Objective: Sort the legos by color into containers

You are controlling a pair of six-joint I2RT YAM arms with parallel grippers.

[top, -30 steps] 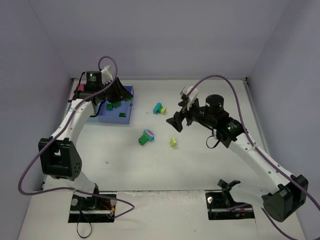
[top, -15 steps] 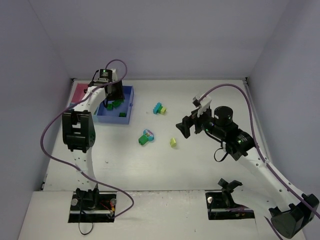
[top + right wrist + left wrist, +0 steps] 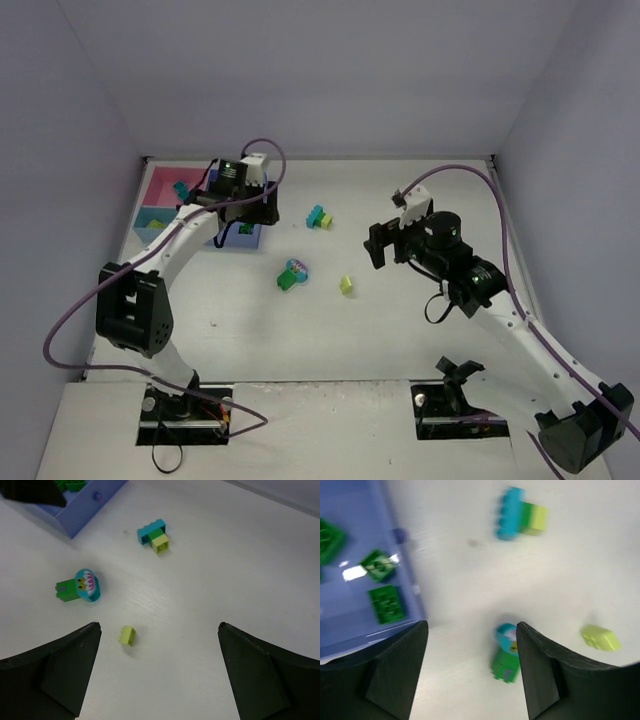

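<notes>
Bricks of green [image 3: 385,603] lie in the blue tray [image 3: 355,510]; three loose pieces [image 3: 80,586] wait on the surface [image 3: 225,555]. Left end effector [image 3: 471,630] and right end effector [image 3: 158,627]: spread wide, empty.

A white bench [image 3: 330,330] fills the lower half of the frame. Up close its top shows a faint wood grain and a small dark speck or two. Plain pale lavender panels box it in: a back wall [image 3: 310,70] across the top, with a left wall [image 3: 50,180] and a right wall [image 3: 590,130] slanting outward at the sides. The light is soft and even, and the shadows are faint.
</notes>
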